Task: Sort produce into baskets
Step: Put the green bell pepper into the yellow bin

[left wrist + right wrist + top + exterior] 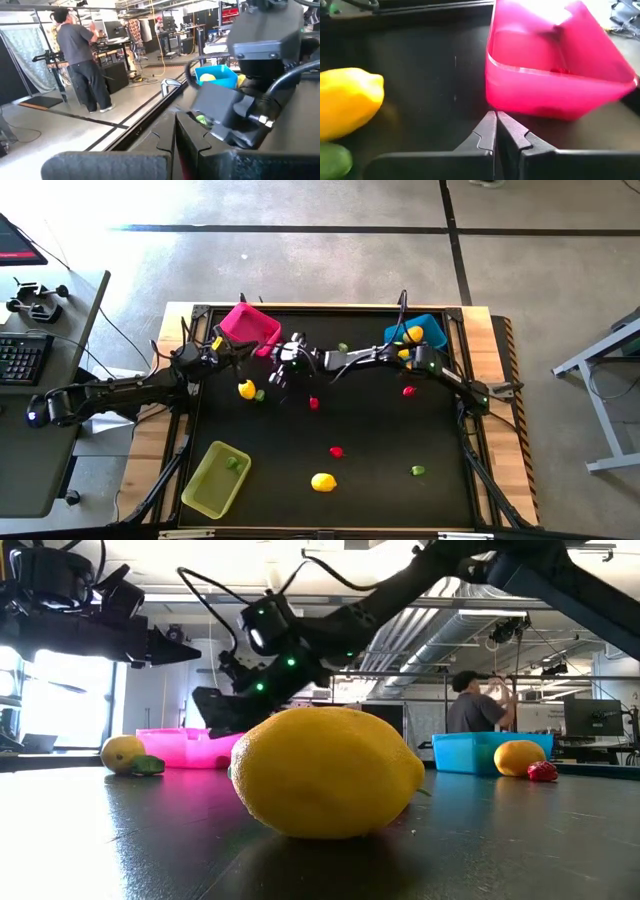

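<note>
The sorting is partly done, and the step in hand looks like the gap between one piece and the next. The right tool (278, 370) hangs just in front of the pink basket (250, 327), its two fingers pressed together with nothing between them, as the right wrist view shows plainly. The left tool (243, 348) sits just beside the same basket on its other side, also closed and empty.

Some produce is already binned: a yellow lemon (414, 334) lies in the blue basket (433, 332), and a green piece (233, 463) lies in the yellow-green basket (214, 479). The pink basket may hold a small red piece near its far wall, though that is hard to make out.

Loose on the black table (380, 430) are a lemon with a green piece touching it (247, 390) near the right tool, a red piece (314, 403), another red piece (336, 451), a lemon (322, 481) toward the front, a green piece (418, 470), and a red one (408, 391) near the right arm.

The next move, as I judge it, calls for the right tool to open, swing over the closest red piece and drop squarely onto it; these pieces are small, smooth and rounded, so an off-centre pinch could squirt one away.
</note>
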### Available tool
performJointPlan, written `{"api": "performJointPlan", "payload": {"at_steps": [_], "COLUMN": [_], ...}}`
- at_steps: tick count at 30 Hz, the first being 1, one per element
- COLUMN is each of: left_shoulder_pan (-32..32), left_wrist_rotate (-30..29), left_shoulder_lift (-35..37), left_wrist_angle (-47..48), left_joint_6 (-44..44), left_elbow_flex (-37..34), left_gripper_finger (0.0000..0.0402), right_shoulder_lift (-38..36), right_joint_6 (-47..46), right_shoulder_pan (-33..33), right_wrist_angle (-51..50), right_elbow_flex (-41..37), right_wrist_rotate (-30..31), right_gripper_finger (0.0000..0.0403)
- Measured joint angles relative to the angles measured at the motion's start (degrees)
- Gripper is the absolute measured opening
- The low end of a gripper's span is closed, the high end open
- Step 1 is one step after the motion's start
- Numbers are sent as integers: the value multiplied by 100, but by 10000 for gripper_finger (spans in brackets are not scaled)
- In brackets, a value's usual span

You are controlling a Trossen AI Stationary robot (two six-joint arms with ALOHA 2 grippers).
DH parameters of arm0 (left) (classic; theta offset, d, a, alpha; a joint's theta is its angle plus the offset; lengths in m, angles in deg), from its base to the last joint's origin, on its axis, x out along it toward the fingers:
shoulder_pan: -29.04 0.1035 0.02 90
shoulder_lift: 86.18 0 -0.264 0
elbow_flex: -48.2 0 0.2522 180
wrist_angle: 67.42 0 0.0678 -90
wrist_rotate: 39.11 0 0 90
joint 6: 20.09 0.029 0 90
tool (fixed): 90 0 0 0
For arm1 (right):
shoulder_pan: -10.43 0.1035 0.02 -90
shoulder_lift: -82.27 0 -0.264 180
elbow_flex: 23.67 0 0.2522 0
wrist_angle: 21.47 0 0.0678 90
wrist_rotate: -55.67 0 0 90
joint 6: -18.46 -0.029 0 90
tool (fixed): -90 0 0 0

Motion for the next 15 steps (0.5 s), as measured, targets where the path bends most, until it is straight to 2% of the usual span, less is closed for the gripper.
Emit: {"api": "performJointPlan", "payload": {"at_steps": [8,15], "left_shoulder_pan": [0,-1], "left_wrist_rotate": [-1,317], "left_shoulder_lift": [-2,-42], "left_wrist_angle": [104,429], "left_joint_6": [-19,-346], "left_elbow_flex": [1,2], "left_gripper_finger": [0,0], "right_shoulder_lift": [-1190,-2294], "right_joint_6": [-267,-223], "right_shoulder_pan": [228,421], "right_wrist_angle": [758,626], "right_elbow_flex": [-1559,-2653], "right_wrist_rotate": [13,287], "right_gripper_finger": [0,0]}}
